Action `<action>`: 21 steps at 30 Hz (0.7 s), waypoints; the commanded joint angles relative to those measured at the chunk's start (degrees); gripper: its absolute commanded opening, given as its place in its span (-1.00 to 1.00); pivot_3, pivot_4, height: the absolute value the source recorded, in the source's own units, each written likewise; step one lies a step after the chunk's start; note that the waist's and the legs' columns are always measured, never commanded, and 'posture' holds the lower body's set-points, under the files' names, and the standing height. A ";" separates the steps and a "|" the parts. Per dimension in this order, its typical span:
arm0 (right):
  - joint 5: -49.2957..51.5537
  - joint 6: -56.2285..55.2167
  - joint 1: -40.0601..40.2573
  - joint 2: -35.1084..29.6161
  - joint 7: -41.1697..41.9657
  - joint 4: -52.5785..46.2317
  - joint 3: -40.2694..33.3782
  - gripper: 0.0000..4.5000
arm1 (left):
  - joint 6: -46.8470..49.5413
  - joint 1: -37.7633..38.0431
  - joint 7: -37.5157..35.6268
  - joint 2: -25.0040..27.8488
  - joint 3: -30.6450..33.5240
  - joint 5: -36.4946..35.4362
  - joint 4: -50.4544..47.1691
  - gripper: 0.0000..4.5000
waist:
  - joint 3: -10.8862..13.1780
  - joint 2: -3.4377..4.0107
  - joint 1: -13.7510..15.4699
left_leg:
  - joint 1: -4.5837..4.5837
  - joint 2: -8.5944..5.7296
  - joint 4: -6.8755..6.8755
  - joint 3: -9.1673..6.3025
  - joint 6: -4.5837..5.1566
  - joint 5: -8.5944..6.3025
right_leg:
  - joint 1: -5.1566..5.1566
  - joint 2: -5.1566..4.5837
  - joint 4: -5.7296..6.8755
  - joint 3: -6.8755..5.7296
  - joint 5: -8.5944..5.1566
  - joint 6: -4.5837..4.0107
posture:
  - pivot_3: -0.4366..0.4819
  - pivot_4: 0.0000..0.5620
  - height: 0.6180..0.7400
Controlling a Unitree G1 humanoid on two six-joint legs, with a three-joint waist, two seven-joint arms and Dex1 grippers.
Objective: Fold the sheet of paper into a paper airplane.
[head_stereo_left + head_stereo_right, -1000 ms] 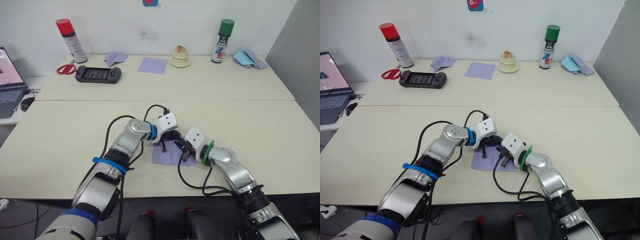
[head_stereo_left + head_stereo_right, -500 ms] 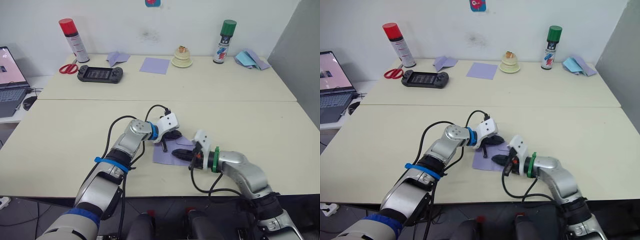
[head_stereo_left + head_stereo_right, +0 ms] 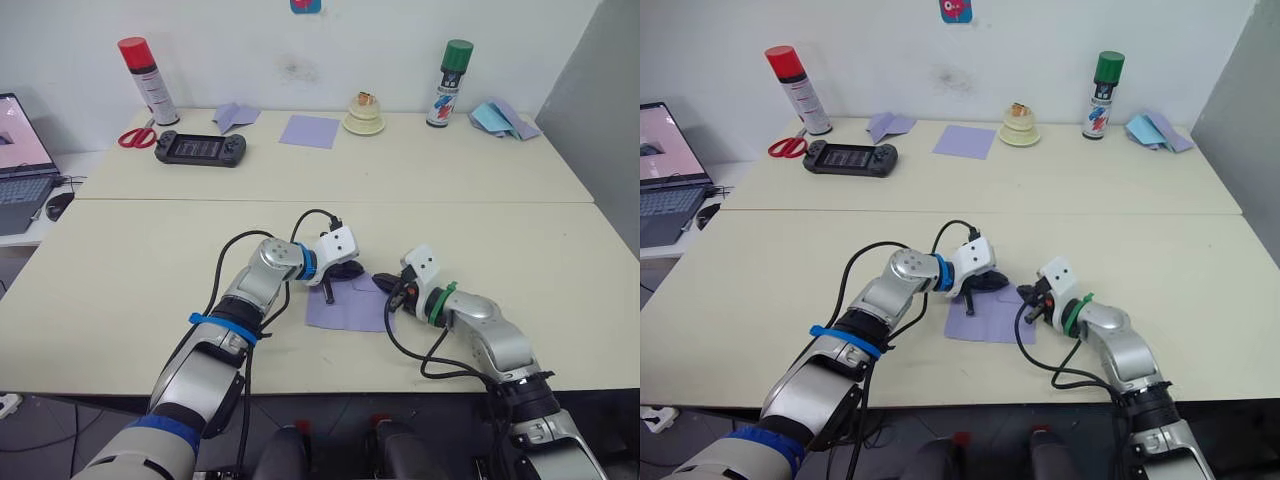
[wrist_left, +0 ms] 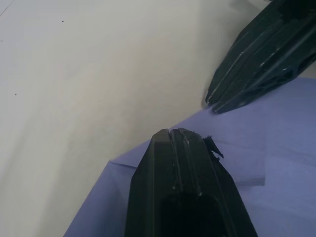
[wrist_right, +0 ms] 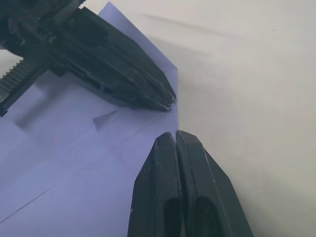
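Both grippers are closed with nothing between the fingers: the left gripper (image 3: 345,272) and right gripper (image 3: 384,282) press tips onto one sheet of paper (image 3: 345,310), flat on the near table (image 3: 130,270). The arms hide its far edge.

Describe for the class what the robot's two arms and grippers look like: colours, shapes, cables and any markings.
Both arms are rounded silver-grey metal segments ending in white wrist blocks. The left arm wears blue bands, one as a ring by the wrist; the right arm has a green ring by its wrist. Loose black cables loop along each. The left gripper and right gripper each have two tapering black fingers with ridged edges.
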 commanded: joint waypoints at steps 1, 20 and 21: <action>0.06 0.61 2.88 -2.31 1.24 -3.64 0.17 -0.96 | 1.01 0.59 -0.16 -0.17 -0.83 1.36 2.36 -1.00 | -0.01 -0.01 0.03 | 0.00 -0.01 0.00 0.00 0.00 0.00 | 0.00 0.00 0.00 -0.01 0.00 0.00 | -0.05 -0.47 1.00; -0.16 -4.61 -1.22 1.76 -1.15 -1.14 0.89 -0.96 | 0.70 -0.32 -0.63 -0.28 0.46 1.20 3.50 -1.00 | -0.02 -0.02 -0.04 | 0.04 -0.01 0.00 0.02 0.00 0.00 | 0.03 0.04 -0.01 0.01 0.01 0.01 | -0.05 -0.47 1.00; -0.83 -4.71 -1.39 1.95 -1.24 -0.25 1.62 -0.96 | 0.69 -0.43 -0.48 -0.27 0.73 1.03 3.32 -1.00 | -0.02 -0.02 -0.04 | 0.04 -0.01 0.00 0.04 0.00 0.00 | 0.03 0.04 -0.01 0.03 0.01 0.01 | -0.05 -0.47 1.00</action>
